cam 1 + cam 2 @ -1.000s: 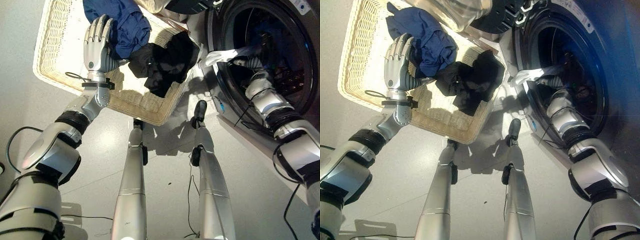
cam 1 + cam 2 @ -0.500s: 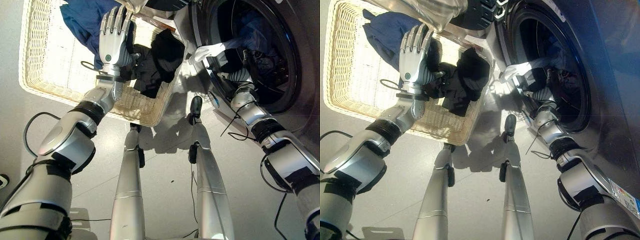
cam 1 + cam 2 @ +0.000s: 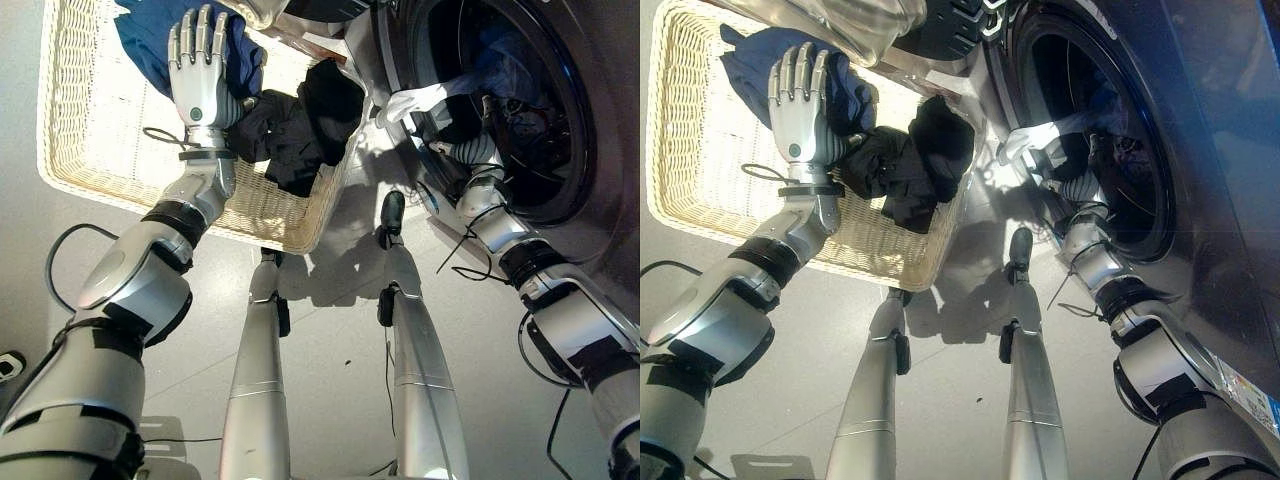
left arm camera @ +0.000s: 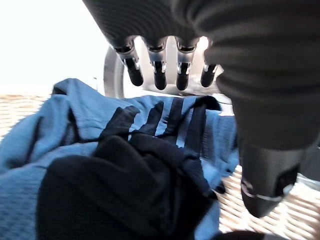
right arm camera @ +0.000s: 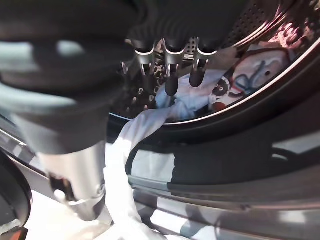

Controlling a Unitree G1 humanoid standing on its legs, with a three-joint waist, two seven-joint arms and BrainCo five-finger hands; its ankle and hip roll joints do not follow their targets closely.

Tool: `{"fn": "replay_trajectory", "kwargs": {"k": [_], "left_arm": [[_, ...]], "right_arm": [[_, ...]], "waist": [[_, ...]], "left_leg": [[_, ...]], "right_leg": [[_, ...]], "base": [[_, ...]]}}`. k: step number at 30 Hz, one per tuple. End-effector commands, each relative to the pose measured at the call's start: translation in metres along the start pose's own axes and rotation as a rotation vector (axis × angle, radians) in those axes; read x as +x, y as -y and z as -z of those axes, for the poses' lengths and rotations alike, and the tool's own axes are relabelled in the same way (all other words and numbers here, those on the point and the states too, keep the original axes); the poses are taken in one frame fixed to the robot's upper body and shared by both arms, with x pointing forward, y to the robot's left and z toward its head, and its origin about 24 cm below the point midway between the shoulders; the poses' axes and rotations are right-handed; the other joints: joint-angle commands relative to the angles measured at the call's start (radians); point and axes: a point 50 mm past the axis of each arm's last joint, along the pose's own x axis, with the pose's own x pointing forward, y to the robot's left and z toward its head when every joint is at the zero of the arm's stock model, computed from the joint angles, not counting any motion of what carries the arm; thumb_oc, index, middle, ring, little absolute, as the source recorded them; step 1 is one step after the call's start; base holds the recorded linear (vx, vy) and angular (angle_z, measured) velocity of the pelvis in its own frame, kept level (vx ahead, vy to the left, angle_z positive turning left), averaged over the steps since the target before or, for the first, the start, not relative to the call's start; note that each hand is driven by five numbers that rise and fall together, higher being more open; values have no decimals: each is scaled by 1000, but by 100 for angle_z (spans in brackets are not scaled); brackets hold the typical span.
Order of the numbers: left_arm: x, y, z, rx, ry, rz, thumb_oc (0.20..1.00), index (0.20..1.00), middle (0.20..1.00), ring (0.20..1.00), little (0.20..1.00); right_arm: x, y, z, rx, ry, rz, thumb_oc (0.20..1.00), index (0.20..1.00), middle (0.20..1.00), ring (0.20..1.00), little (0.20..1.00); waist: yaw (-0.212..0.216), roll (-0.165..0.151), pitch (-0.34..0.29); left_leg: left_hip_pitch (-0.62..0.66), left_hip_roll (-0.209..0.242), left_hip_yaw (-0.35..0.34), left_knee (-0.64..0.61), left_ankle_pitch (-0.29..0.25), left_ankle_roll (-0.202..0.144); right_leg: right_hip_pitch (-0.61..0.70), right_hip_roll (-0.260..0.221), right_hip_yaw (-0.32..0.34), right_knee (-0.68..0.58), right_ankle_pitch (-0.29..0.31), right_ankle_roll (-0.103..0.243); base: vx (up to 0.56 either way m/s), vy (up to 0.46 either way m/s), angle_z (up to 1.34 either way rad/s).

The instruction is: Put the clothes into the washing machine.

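Grey floor point(image 3: 330, 350) carries a wicker basket point(image 3: 90, 150) at upper left and a front-loading washing machine point(image 3: 1200, 200) at upper right. Blue clothes point(image 3: 150, 40) and black clothes point(image 3: 295, 125) lie in the basket. No writing is legible. Left hand point(image 3: 197, 75) hovers over the blue clothes, fingers straight and spread. Right hand point(image 5: 167, 70) reaches into the drum with fingers extended; a white garment point(image 3: 420, 100) hangs over the drum's rim.

Drum mouth point(image 3: 520, 100) open — white cloth point(image 3: 415, 100) draped across rim.
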Motion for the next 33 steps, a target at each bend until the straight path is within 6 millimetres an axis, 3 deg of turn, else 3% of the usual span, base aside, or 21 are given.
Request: {"fn": "replay_trajectory", "kwargs": {"k": [1, 6, 10, 25, 33], "left_arm": [[-3, -7, 20, -37, -155, -123, 1000, 1000, 1000, 1000, 1000], [-19, -2, 30, -70, -251, -109, 1000, 1000, 1000, 1000, 1000], [-20, -1, 35, -76, -258, -75, 1000, 1000, 1000, 1000, 1000], [11, -6, 31, -125, -287, 65, 1000, 1000, 1000, 1000, 1000], [12, -8, 36, -105, -324, 69, 1000, 1000, 1000, 1000, 1000]], "right_arm": [[-2, 9, -2, 4, 60, 52, 1000, 1000, 1000, 1000, 1000], [-6, 5, 1, 9, 45, 57, 1000, 1000, 1000, 1000, 1000], [-5, 6, -1, 11, 49, 61, 1000, 1000, 1000, 1000, 1000], [0, 12, -26, 51, 150, 55, 1000, 1000, 1000, 1000, 1000], [-3, 13, -31, 57, 184, 54, 1000, 1000, 1000, 1000, 1000]], "waist": [[-11, 47, -24], [-2, 39, -24], [-1, 35, -24], [-24, 27, -24], [-29, 31, -24]], "left_leg": [[21, 10, -32, -68, 49, 26], [18, 7, -42, -66, 48, 27], [11, 10, -42, -60, 48, 27], [-22, 10, -35, -46, 54, 29], [-21, 5, -33, -41, 51, 31]], "right_leg": [[-8, 8, -43, 112, -78, 66], [-8, 9, -51, 116, -79, 64], [-14, 10, -53, 122, -81, 63], [-47, 22, -35, 141, -86, 58], [-47, 19, -31, 138, -85, 59]], "base": [[0, 0, 0], [0, -7, 0], [0, 0, 0], [2, 17, 0], [3, 12, 0]]}}
